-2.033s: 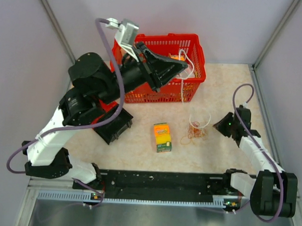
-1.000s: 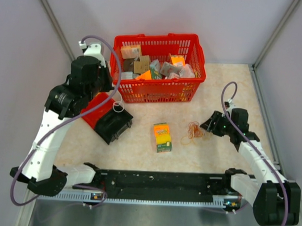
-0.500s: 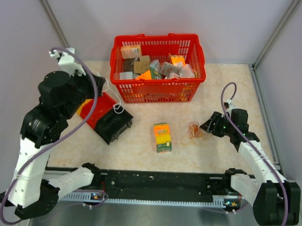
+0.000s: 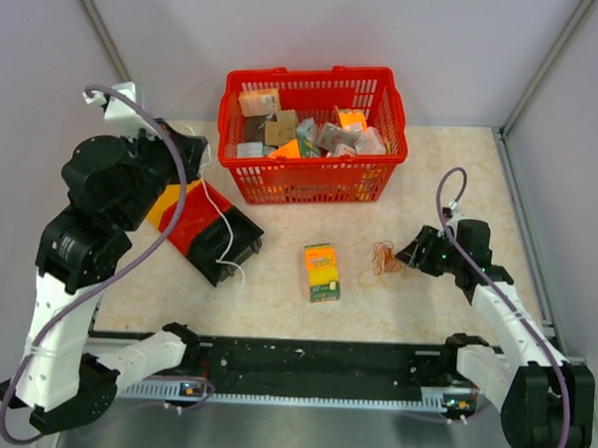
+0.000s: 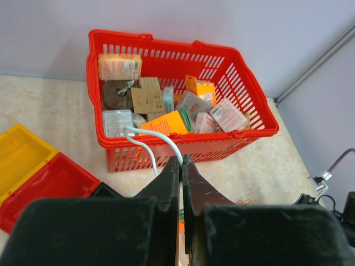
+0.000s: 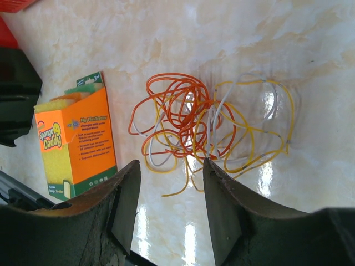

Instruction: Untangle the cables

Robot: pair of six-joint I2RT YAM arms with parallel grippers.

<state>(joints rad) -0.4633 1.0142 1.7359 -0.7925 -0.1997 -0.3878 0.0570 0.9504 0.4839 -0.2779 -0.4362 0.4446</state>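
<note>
Left arm (image 4: 102, 191) swung back leftward, left fingers (image 5: 168, 185) pinching white cable (image 5: 158, 133), tangled cables (image 6: 205, 124) just beyond parted right fingers (image 6: 126, 202)

1. There was one table (image 4: 451, 161).
2. One red basket (image 4: 311, 185) stood on it.
3. The basket held roughly ten small packages (image 5: 166, 122); they overlapped, so the exact figure was hard to fix.
4. There was one sponge box (image 4: 322, 272).
5. There was one tangled bundle of cables (image 6: 205, 124), in three colours: orange, yellow and white.
6. One white cable (image 5: 161, 141) ran apart from that bundle.
7. There was one case (image 4: 195, 219), with one yellow, one red and one black part.
8. There were two arms: the left arm (image 4: 74, 264) and the right arm (image 4: 499, 302).
9. There were two grippers, one per arm: the left gripper (image 5: 181, 166) and the right gripper (image 6: 171, 166), each with two fingers.
</note>
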